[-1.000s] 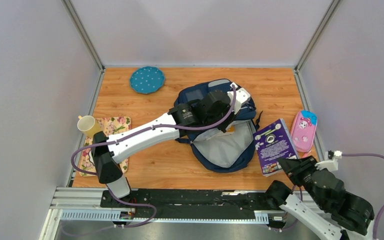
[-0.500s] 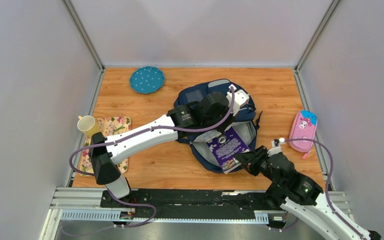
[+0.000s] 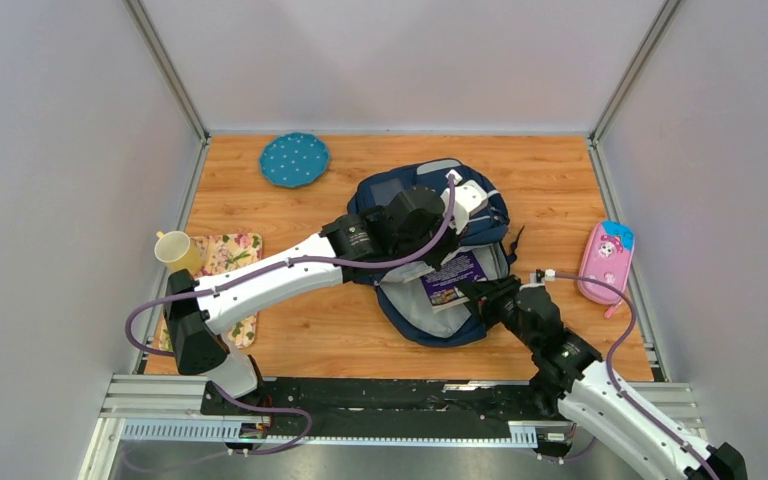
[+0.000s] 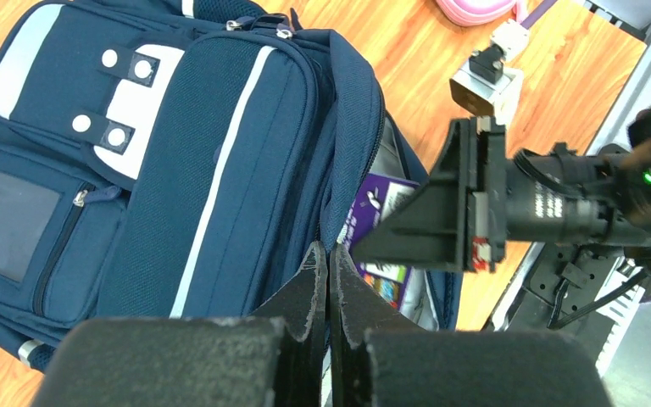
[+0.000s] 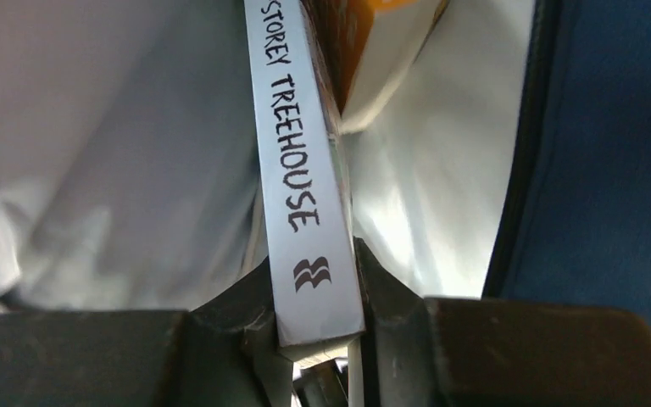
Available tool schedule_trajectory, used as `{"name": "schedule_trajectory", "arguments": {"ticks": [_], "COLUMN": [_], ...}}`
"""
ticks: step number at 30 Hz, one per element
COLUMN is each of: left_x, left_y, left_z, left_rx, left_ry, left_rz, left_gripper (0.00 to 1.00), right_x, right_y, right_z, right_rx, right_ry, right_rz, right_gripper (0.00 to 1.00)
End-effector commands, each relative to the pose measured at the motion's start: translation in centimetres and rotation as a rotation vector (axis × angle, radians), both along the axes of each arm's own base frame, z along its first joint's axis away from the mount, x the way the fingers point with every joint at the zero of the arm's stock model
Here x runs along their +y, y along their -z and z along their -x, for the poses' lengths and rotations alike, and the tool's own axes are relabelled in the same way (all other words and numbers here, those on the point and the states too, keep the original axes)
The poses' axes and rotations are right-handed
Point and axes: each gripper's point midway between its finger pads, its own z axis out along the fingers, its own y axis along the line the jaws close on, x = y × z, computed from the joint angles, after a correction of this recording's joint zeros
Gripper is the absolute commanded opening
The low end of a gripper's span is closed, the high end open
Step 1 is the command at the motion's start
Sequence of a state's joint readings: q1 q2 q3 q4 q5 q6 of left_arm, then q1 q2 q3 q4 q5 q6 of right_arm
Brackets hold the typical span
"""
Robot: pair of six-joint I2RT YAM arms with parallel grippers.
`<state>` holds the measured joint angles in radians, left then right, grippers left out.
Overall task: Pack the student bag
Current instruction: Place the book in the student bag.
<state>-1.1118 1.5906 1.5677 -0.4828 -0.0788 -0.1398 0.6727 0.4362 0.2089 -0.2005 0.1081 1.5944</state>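
The navy student bag (image 3: 385, 192) lies in the middle of the table, its grey lining (image 3: 430, 310) showing in the open mouth. My left gripper (image 3: 442, 243) is shut on the rim of that mouth, its fingertips (image 4: 329, 254) pressed together at the zipper edge of the bag (image 4: 220, 153). My right gripper (image 3: 476, 293) is shut on a purple book (image 3: 450, 278), whose far end sits inside the mouth. In the right wrist view the book's white spine (image 5: 305, 186) is clamped in the right gripper (image 5: 315, 297), with grey lining (image 5: 93, 153) behind it.
A pink pencil case (image 3: 607, 262) lies at the right edge. A blue dotted plate (image 3: 294, 159) is at the back left. A yellow cup (image 3: 175, 250) stands on a floral mat (image 3: 225, 252) at the left. Grey walls close in three sides.
My right arm has carried the purple book from the table's right side leftward into the bag's mouth. The left arm has barely shifted and keeps its hold on the rim.
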Motion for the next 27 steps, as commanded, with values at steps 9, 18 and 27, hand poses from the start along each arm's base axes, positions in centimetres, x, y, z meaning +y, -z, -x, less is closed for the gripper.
{"name": "schedule_trajectory", "arguments": {"ticks": [9, 18, 27], "left_x": [-1.0, -1.3, -0.6], "left_y": [-8.4, -7.0, -5.8], "left_z": [1.3, 0.9, 0.4], "left_rx": [-0.067, -0.05, -0.052], "left_ry": [0.056, 0.034, 0.01], "left_rz": [0.289, 0.284, 0.265], "left_gripper": [0.0, 0.0, 0.0], "right_x": [1.0, 3.1, 0.7], "right_y": [-4.9, 1.7, 3.4], "right_z": [-8.7, -9.2, -4.2], "right_rx": [-0.086, 0.044, 0.022], "right_ry": [0.125, 0.044, -0.042], "right_rz": [-0.13, 0.018, 0.141], "right_gripper": [0.07, 0.66, 0.77]}}
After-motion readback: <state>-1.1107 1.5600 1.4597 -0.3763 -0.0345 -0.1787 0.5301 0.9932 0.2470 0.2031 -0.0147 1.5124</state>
